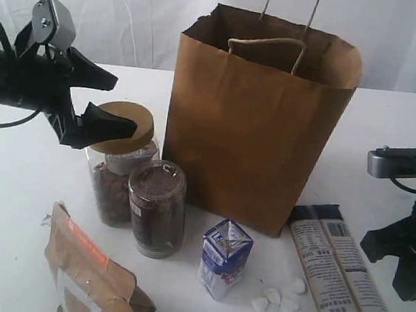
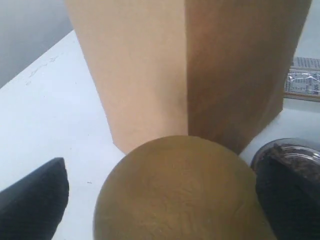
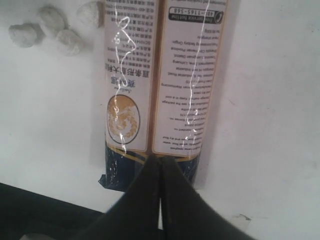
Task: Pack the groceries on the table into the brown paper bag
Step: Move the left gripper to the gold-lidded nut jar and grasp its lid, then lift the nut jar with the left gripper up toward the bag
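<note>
Your clear jar with tan lid [image 1: 109, 190] stands on the table [image 1: 10, 195] just left of the brown paper bag [image 1: 256, 124], close behind the smaller dark-filled jar [image 1: 156, 206]. It looks like glass and well filled, so reckon on it being heavy, rigid, slick-walled and breakable. The broad tan lid [image 2: 180, 190] looks like the grippier hold, provided it's seated tight; otherwise go lower, onto the glass shoulder. Your left gripper [image 1: 122, 107] has its fingers spread wide either side of that lid; I can't tell whether they touch it. Mind the neighbouring jar as you close. Over on the other side, your right gripper [image 3: 160, 162] has its fingers pressed together, empty, poised at the end of the long printed packet [image 3: 160, 75].
</note>
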